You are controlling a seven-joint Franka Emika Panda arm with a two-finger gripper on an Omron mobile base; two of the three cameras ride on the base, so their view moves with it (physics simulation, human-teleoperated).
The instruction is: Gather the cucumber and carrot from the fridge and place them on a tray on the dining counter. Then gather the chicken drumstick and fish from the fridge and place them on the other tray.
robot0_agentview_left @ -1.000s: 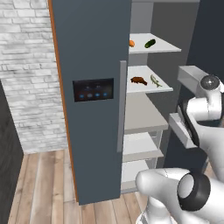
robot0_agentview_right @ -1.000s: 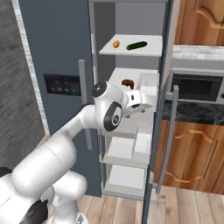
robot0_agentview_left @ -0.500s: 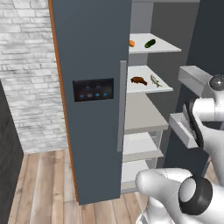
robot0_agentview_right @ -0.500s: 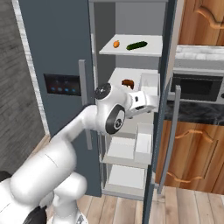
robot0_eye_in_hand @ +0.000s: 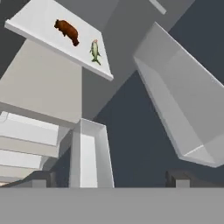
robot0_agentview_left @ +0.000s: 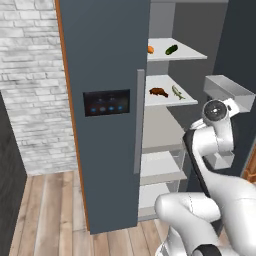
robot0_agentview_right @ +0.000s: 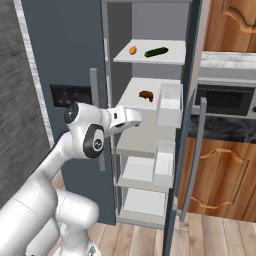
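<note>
Fridge [robot0_agentview_left: 110, 60], dark grey, right door swung open, left door shut with a small control panel [robot0_agentview_left: 106, 102] and a vertical handle [robot0_agentview_left: 138, 120]. Top shelf [robot0_agentview_right: 150, 57]: carrot [robot0_agentview_right: 132, 50] at the left, cucumber [robot0_agentview_right: 156, 51] just to its right, the two apart. Second shelf [robot0_agentview_left: 170, 99]: chicken drumstick [robot0_agentview_left: 158, 92], brown, and fish [robot0_agentview_left: 177, 92], greenish, lying side by side near each other; the same pair appears in the hand view, drumstick [robot0_eye_in_hand: 67, 31] and fish [robot0_eye_in_hand: 95, 50], on a tilted white shelf [robot0_eye_in_hand: 39, 30]. Lower shelves white and bare. Open door [robot0_agentview_right: 192, 75] carries white bins [robot0_agentview_right: 170, 105] stacked along its inner face. Gripper [robot0_eye_in_hand: 111, 178]: raised before the open compartment at about the height of the second shelf, fingertips [robot0_eye_in_hand: 175, 177] wide apart, holding nothing. Surroundings: white brick wall [robot0_agentview_left: 30, 75] to the left, wooden floor [robot0_agentview_left: 45, 215], wooden cabinets [robot0_agentview_right: 220, 170] and a microwave [robot0_agentview_right: 227, 100] to the right.
</note>
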